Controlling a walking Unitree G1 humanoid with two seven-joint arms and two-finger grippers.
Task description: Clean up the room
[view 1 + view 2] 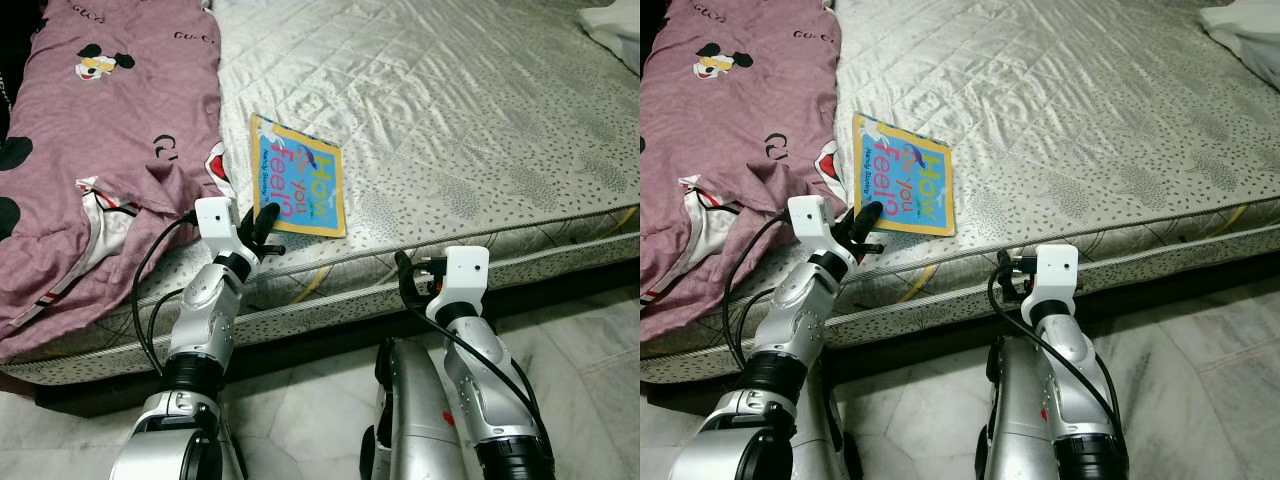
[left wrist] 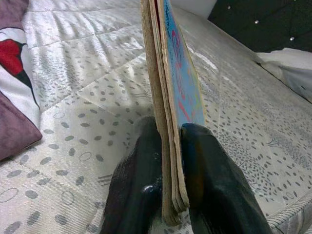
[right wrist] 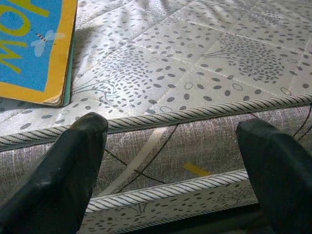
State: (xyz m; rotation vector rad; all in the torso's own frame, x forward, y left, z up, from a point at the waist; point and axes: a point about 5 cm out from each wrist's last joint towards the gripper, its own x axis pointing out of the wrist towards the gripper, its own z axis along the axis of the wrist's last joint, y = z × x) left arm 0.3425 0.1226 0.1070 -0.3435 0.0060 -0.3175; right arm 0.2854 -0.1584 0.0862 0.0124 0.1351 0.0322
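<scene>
A blue and yellow picture book (image 1: 300, 187) is held tilted over the white patterned mattress (image 1: 460, 110) near its front edge. My left gripper (image 1: 265, 222) is shut on the book's near left corner; in the left wrist view both black fingers (image 2: 141, 185) clamp the book's edge (image 2: 168, 122), which stands between them. My right gripper (image 3: 170, 146) is open, held low in front of the mattress side, right of the book's corner (image 3: 34, 53), with nothing between its fingers.
A mauve cartoon-print duvet (image 1: 100, 140) covers the mattress's left part, right beside the book. White bedding (image 1: 612, 25) lies at the far right corner. Pale tiled floor (image 1: 590, 340) runs along the bed's front edge.
</scene>
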